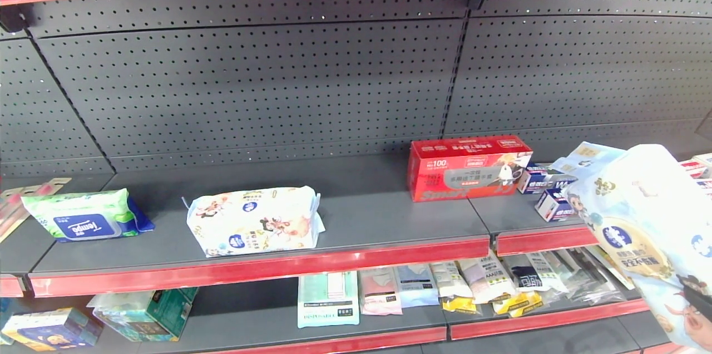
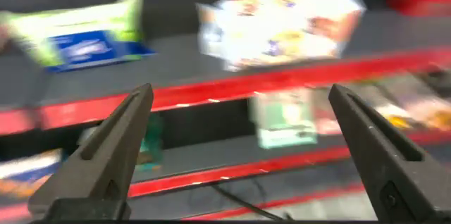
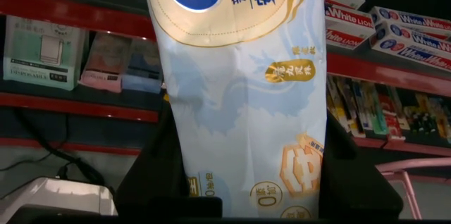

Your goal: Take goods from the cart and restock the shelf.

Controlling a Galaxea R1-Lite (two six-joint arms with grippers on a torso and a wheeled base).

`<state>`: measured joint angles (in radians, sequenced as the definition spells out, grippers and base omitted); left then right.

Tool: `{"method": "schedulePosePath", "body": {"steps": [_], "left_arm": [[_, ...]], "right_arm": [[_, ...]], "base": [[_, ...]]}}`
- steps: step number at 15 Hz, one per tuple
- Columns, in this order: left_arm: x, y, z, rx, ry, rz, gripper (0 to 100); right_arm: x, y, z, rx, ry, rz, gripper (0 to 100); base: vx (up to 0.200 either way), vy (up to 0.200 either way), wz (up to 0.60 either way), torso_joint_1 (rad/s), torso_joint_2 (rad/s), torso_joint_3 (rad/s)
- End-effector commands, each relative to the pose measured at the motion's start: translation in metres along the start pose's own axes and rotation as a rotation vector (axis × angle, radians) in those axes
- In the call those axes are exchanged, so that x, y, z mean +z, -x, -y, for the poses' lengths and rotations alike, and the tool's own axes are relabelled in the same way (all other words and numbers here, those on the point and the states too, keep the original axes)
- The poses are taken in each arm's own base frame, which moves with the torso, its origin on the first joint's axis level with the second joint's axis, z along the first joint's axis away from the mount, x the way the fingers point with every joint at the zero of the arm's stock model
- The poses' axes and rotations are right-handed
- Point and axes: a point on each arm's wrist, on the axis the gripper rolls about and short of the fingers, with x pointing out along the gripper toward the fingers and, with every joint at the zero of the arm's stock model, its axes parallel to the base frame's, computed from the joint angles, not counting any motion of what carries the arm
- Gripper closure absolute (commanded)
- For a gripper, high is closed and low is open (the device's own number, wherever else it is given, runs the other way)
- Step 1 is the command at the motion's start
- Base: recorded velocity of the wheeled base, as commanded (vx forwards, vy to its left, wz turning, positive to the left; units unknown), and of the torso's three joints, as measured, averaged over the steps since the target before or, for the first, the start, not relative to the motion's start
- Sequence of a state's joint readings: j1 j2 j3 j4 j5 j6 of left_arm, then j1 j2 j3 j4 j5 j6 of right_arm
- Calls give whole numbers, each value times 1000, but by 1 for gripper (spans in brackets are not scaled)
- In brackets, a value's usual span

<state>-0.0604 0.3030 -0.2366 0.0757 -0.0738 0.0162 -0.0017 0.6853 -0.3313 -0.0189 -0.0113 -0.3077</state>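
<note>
One soft-wrapped pack [image 1: 639,220] clamped in my right pincer [image 3: 243,182], short of the shelf [image 1: 356,209].
I judged it light, squashy and slick-skinned, best gripped across its middle; it stood upright between the fingers [image 3: 151,175], the shelf ahead of them. My left pincer [image 2: 239,94] hung spread wide, holding nothing.

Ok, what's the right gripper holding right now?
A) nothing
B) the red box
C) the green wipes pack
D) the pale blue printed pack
D: the pale blue printed pack is clamped between the fingers of the right gripper, while the red box and the green wipes pack lie on the shelf.
</note>
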Motion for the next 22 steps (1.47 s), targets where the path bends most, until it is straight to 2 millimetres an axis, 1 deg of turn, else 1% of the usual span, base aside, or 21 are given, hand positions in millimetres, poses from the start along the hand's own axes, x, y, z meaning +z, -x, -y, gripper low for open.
{"method": "schedulePosePath", "body": {"steps": [1,7,10,13,19,22], "left_arm": [[-4,11,2,-67,-7,49,0],[-17,7,1,-20,-12,11,0],[-25,7,1,-21,-31,-1,0],[-28,6,1,-19,-32,-3,0],[-49,8,2,-20,-56,9,0],[-52,8,2,-20,-61,9,0]], "right_arm": [[0,0,0,-1,0,2,100],[1,-2,0,1,2,-7,100],[6,-4,2,2,2,-5,100],[13,-10,4,-1,4,5,100],[14,-13,4,17,4,9,100],[16,-13,5,17,4,14,100]], "base": [[0,0,0,0,0,0],[0,0,0,0,0,0],[0,0,0,0,0,0],[0,0,0,0,0,0],[0,0,600,6,2,1],[0,0,600,2,2,1]]}}
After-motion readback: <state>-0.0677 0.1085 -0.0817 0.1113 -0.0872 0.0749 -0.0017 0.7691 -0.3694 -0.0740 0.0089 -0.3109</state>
